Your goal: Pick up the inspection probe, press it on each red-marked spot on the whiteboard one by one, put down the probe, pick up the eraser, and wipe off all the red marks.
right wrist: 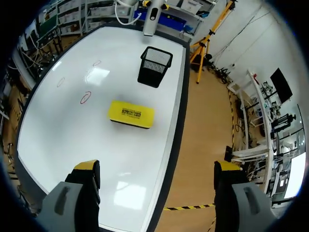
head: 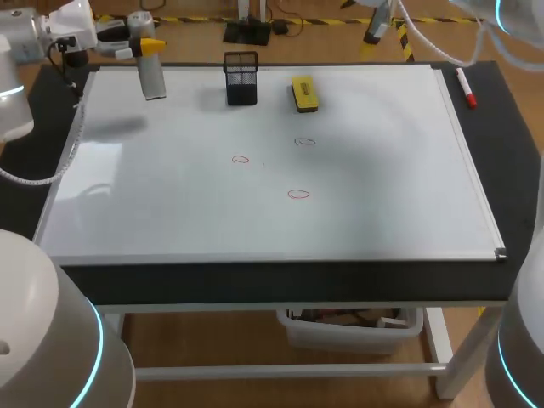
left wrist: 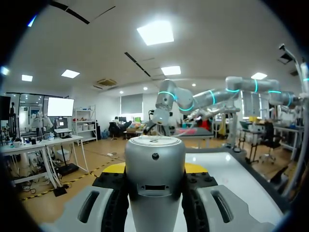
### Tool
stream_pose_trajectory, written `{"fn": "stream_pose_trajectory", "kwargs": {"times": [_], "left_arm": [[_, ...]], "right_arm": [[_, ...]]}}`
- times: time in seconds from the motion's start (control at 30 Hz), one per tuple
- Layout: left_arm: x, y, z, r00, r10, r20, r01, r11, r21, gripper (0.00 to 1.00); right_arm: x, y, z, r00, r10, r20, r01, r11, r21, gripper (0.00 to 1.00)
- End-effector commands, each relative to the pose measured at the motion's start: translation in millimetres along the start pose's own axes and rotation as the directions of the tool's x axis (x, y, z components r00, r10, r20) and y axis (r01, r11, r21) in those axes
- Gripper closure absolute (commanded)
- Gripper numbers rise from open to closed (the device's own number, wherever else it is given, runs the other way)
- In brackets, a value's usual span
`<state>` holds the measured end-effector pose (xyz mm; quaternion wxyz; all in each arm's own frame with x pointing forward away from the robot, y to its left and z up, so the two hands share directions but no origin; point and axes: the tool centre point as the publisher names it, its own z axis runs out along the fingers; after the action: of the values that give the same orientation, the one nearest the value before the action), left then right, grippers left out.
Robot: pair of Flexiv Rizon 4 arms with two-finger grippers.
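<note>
My left gripper [head: 150, 47] hangs above the far left corner of the whiteboard [head: 382, 187], shut on the silver inspection probe [head: 153, 78], which points down. In the left wrist view the probe [left wrist: 154, 179] stands between the yellow-tipped fingers [left wrist: 115, 168]. Three red marks [head: 241, 159] [head: 304, 142] [head: 298, 195] are drawn mid-board. The yellow eraser [head: 304, 93] lies near the far edge. My right gripper [right wrist: 157, 176] is wide open and holds nothing, high over the far edge [head: 375, 30], with the eraser [right wrist: 131, 114] ahead of it.
A black mesh pen holder [head: 241, 79] [right wrist: 154, 66] stands between the probe and the eraser, also seen ahead of the right gripper. A red marker [head: 466, 87] lies on the black table strip right of the board.
</note>
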<state>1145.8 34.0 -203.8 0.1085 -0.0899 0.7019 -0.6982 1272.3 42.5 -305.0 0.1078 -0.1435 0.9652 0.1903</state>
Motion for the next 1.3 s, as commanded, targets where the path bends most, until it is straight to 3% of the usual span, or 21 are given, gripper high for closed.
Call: {"fn": "stream_pose_trajectory", "kwargs": {"times": [0.03, 0.8, 0.9, 1.1, 1.3], "left_arm": [[2.0, -1.8, -0.1, 1.0, 0.002, 0.005, -0.002, 1.0, -0.001, 1.0], [2.0, -1.8, -0.1, 1.0, 0.002, 0.005, -0.002, 1.0, -0.001, 1.0], [2.0, -1.8, -0.1, 1.0, 0.002, 0.005, -0.002, 1.0, -0.001, 1.0], [2.0, -1.8, -0.1, 1.0, 0.002, 0.005, -0.002, 1.0, -0.001, 1.0], [2.0, -1.8, -0.1, 1.0, 0.002, 0.005, -0.002, 1.0, -0.001, 1.0]], "right_arm": [[-5.7, 6.4, 3.8, 0.95, -0.002, -0.313, 0.01, 1.0, 0.024, 0.0], [-5.6, 8.4, 3.4, 0.956, 0.018, -0.293, -0.011, 1.0, 0.024, 0.0], [-13.1, 6.5, 7.1, 0.937, -0.083, -0.338, 0.077, 0.997, -0.029, 0.0], [-22.7, 6.3, 9.6, 0.899, -0.215, -0.382, 0.211, 0.976, -0.054, 0.0], [-27.3, 2.4, 20.5, 0.833, -0.322, -0.45, 0.319, 0.944, -0.086, 0.0]]}}
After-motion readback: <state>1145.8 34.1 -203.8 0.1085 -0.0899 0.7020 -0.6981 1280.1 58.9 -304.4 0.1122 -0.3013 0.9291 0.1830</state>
